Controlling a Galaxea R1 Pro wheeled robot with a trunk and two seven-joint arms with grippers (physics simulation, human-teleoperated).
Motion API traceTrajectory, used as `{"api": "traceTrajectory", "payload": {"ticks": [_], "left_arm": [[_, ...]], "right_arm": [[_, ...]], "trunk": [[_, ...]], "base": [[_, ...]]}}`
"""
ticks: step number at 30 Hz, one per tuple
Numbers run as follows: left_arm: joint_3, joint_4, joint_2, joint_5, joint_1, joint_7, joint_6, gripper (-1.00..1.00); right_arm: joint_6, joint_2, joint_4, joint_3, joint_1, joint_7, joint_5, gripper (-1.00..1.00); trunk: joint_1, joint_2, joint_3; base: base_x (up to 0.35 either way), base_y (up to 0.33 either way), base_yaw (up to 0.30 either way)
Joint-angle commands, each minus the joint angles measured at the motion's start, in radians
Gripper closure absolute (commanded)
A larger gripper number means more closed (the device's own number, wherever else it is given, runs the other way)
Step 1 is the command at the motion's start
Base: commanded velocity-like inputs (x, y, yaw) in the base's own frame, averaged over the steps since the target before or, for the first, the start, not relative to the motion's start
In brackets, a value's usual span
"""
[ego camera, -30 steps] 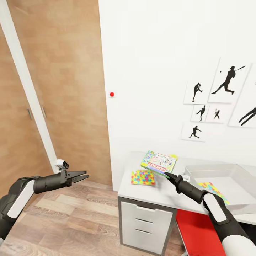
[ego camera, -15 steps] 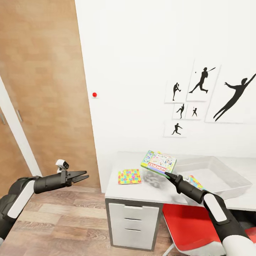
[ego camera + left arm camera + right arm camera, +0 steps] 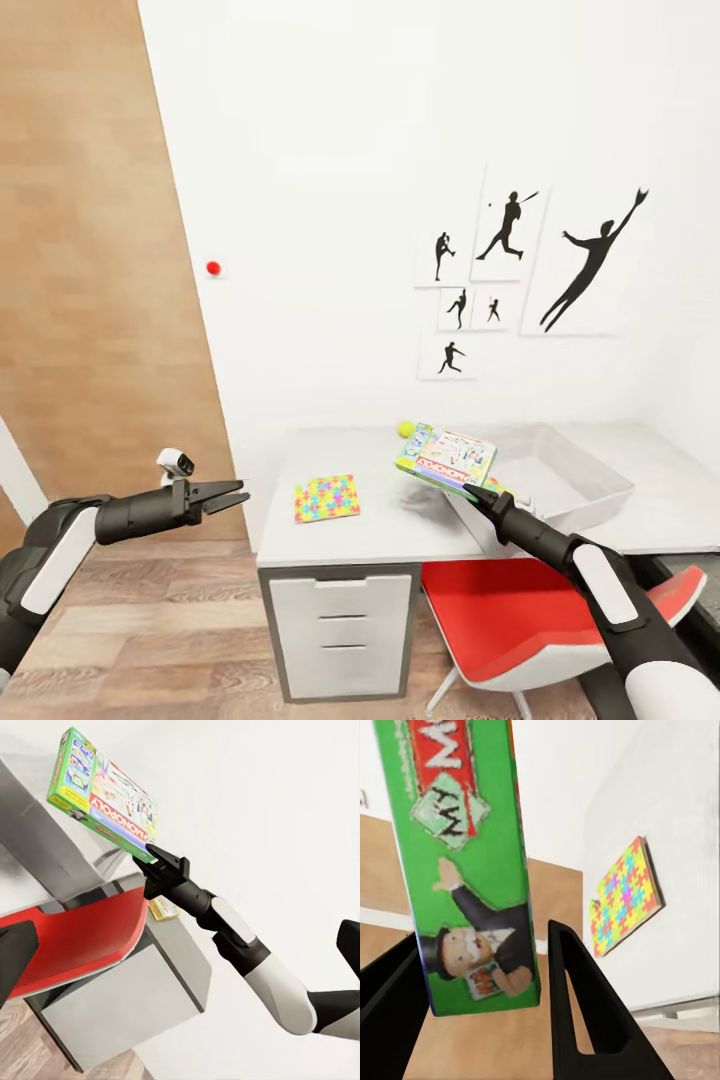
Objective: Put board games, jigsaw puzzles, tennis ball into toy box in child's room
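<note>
Above the table, right gripper pinches board game tilted up.

A puzzle is lying on the table, left of the toy box. A ball is sitting behind them near the wall. A board game is hanging above the table, between puzzle and box. A chair is standing under the table, right of the drawers.

Child's bedroom, sports silhouette pictures, desk, jigsaw puzzle
</note>
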Motion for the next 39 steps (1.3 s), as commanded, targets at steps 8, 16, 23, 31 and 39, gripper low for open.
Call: {"api": "traceTrajectory", "payload": {"ticks": [8, 16, 23, 31, 39], "left_arm": [[-0.002, 0.0, 0.0, 0.002, -0.001, -0.002, 0.005, -1.0], [-0.003, 0.0, 0.0, 0.001, -0.001, -0.002, 0.005, -1.0], [-0.003, 0.0, 0.0, 0.001, -0.001, -0.002, 0.005, -1.0], [0.0, 0.0, 0.0, 0.002, -0.001, -0.002, 0.005, -1.0], [0.0, 0.0, 0.0, 0.002, -0.001, -0.001, 0.005, -1.0]], "right_arm": [[0.008, 0.0, 0.0, -0.003, -0.001, 0.002, -0.007, 1.0], [0.008, 0.0, 0.0, -0.003, -0.001, 0.002, -0.007, 1.0], [0.008, 0.0, 0.0, -0.003, -0.001, 0.002, -0.007, 1.0], [0.008, 0.0, 0.0, -0.003, -0.001, 0.002, -0.007, 1.0], [0.008, 0.0, 0.0, -0.003, -0.001, 0.002, -0.008, 1.0]], "trunk": [[0.0, -0.002, -0.002], [0.0, -0.002, -0.002], [0.0, -0.002, -0.002], [0.0, -0.002, -0.002], [0.0, -0.002, -0.002]], "base": [[0.0, 0.0, -0.275], [0.0, 0.0, -0.275], [0.001, -0.017, -0.266], [0.022, -0.125, -0.058], [0.056, -0.06, -0.002]]}}
